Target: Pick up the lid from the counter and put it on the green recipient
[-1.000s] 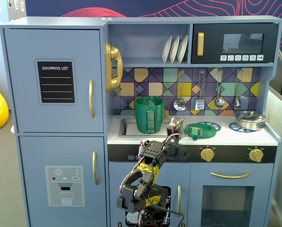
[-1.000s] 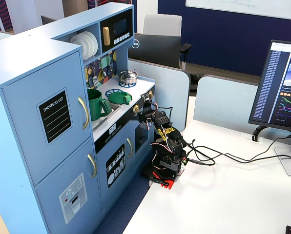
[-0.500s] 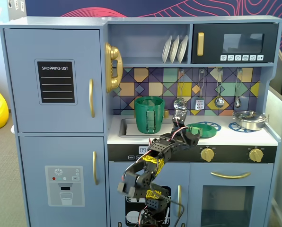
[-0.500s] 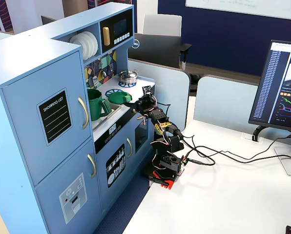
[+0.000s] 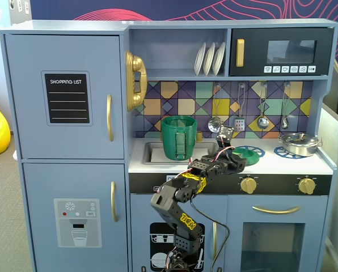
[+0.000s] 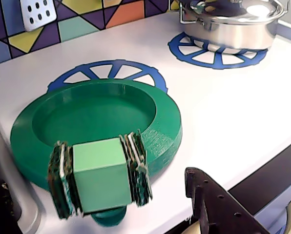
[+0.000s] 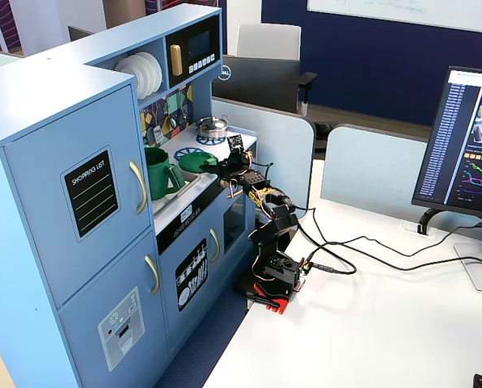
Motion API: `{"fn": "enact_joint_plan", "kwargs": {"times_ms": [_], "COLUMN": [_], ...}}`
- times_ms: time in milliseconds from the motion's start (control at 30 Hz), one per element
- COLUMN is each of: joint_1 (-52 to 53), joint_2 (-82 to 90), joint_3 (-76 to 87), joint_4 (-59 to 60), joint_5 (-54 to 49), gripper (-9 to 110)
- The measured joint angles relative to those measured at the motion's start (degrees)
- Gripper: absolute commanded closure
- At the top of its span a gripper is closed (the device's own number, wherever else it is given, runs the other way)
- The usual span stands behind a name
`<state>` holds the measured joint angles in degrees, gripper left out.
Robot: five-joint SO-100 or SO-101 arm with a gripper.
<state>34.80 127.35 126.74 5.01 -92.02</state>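
Item: the lid (image 6: pixel 96 122) — a flat round green disc — lay on the white tabletop (image 6: pixel 233 122) over a blue burner ring (image 6: pixel 111 73), its rim seemingly raised a little on the near side in the wrist view. The gripper (image 6: pixel 99 178) had its fingers (image 6: pixel 138 168) open on either side of the lid's small green tab handle. The green recipient (image 5: pixel 178 137) stood uncovered in the sink, well apart to the left in a fixed view. A steel pot (image 6: pixel 228 24) sat on the second burner ring. Status, as judged: grasp not yet made; lift, carry across and seating on the rim — all outstanding.
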Motion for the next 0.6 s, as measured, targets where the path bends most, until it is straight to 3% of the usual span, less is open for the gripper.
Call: {"fn": "enact_joint_plan", "kwargs": {"times_ms": [267,333,400,600], "joint_1": [-1.1,-1.6,-1.7,-3.7], "joint_2": [-8.9,-11.1,-12.9,-13.8], "joint_3": [-6.6,-8.9,-10.4,-10.7], "joint_4": [-2.0,-2.0,-2.0,-2.5], "joint_5": [0.0,0.0,-0.2,-0.9], "gripper": [63,75,101,101]}}
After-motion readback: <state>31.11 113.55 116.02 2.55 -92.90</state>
